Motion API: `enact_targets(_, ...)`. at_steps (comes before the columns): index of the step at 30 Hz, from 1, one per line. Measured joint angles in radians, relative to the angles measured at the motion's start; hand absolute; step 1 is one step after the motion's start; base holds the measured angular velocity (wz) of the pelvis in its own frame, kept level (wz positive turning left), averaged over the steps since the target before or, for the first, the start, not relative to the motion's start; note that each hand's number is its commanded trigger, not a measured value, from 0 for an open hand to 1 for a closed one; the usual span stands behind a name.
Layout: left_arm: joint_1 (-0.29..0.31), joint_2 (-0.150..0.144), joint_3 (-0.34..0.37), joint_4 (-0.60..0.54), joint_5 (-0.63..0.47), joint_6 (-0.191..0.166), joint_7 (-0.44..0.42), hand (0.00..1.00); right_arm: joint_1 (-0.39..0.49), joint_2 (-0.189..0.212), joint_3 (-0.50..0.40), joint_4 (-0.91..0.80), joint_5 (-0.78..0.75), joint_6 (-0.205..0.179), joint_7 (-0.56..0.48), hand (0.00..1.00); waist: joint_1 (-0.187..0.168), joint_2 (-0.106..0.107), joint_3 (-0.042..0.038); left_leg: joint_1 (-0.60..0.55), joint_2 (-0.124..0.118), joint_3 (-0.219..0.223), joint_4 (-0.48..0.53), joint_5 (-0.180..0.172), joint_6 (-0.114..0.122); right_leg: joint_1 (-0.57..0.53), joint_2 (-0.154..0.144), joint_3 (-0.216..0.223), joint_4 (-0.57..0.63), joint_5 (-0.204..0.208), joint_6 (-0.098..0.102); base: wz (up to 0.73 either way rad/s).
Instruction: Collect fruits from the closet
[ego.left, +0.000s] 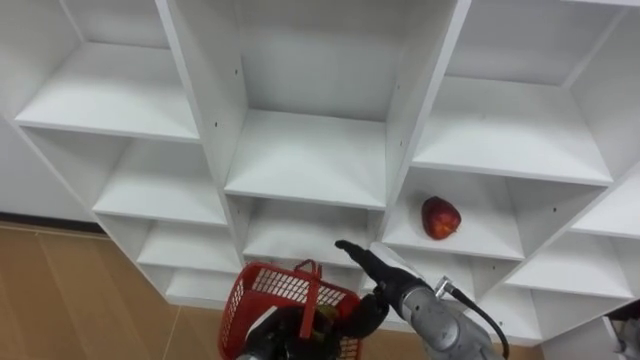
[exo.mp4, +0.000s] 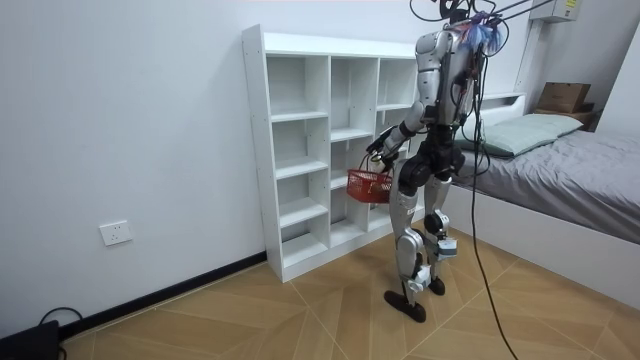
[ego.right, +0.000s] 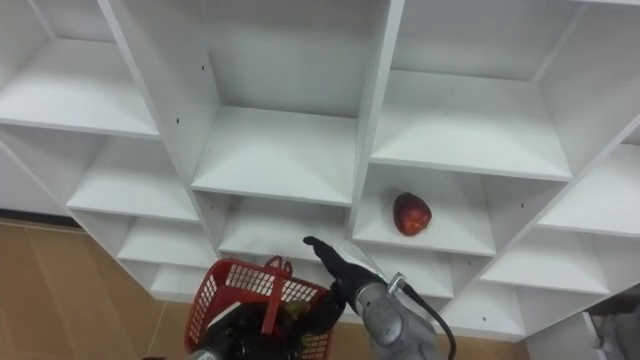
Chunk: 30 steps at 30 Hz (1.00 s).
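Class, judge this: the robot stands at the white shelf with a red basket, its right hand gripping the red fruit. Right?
No. The right hand is not gripping the fruit: the left eye view shows its fingers straight, short of the fruit. The robot does stand at the white shelf with a red basket.

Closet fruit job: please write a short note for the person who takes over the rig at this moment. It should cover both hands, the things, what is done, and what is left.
Left hand: low at the red basket, which it carries; how it holds it is hidden by the mesh.
Right hand: open, raised above the basket, reaching toward the closet.
Red apple: lies on a right-column shelf, untouched, up and right of the right hand.
Done: the robot stands before the closet with the basket; its contents cannot be made out.
Left: take the apple and put it in the basket.
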Motion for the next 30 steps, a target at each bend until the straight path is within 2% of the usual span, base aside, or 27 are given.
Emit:
enact_targets(3,0.000,0.001,0.009,0.000,-0.002,-0.001,0.002,1.00,0.000,-0.015,-0.002,-0.021,0.004,-0.013,-0.021,0.00,-0.002,0.001,0.0004,0.002,-0.001,0.001,0.000,0.000,0.000,0.000,-0.001,-0.001,0.000,0.000,0.000,0.00)
enact_targets(8,0.000,-0.001,0.038,0.006,-0.023,-0.006,0.011,1.00,0.001,-0.013,-0.045,-0.034,0.032,-0.042,-0.053,0.00,-0.007,0.008,0.0015,0.003,-0.001,0.001,0.000,0.000,0.000,0.006,-0.001,-0.001,-0.001,0.000,0.000,0.00)
enact_targets(16,0.000,0.004,0.148,0.052,-0.021,-0.007,0.021,1.00,0.016,-0.019,-0.126,-0.094,0.034,-0.053,-0.060,0.00,-0.025,0.011,0.0013,0.014,0.001,0.005,-0.004,0.000,0.000,0.008,0.000,0.002,0.001,0.000,0.000,-0.01)
enact_targets(20,-0.001,0.022,0.171,0.085,-0.019,-0.008,0.020,1.00,0.022,-0.019,-0.133,-0.123,0.038,-0.053,-0.060,0.00,-0.042,0.011,0.0007,0.015,0.001,0.011,-0.007,-0.001,-0.001,0.007,0.003,0.015,0.001,0.000,0.000,-0.07)
enact_targets(23,0.005,0.021,0.204,0.095,-0.019,-0.008,0.021,1.00,0.048,-0.021,-0.167,-0.177,0.038,-0.055,-0.060,0.00,-0.047,0.015,-0.0035,0.016,0.000,0.015,-0.009,-0.001,0.000,0.006,0.004,0.020,0.000,0.000,0.000,-0.03)
enact_targets(26,0.018,0.020,0.221,0.095,-0.019,-0.008,0.032,1.00,0.066,-0.032,-0.180,-0.213,0.039,-0.058,-0.061,0.00,-0.057,0.026,-0.0128,0.018,0.001,0.022,-0.010,-0.001,0.000,0.005,0.005,0.026,-0.001,0.000,0.000,-0.06)
enact_targets(30,0.024,0.020,0.245,0.097,-0.019,-0.008,0.033,1.00,0.084,-0.037,-0.197,-0.235,0.039,-0.059,-0.061,0.00,-0.056,0.030,-0.0145,0.031,0.002,0.032,-0.010,-0.001,-0.001,0.007,0.005,0.032,0.003,0.000,0.000,-0.07)
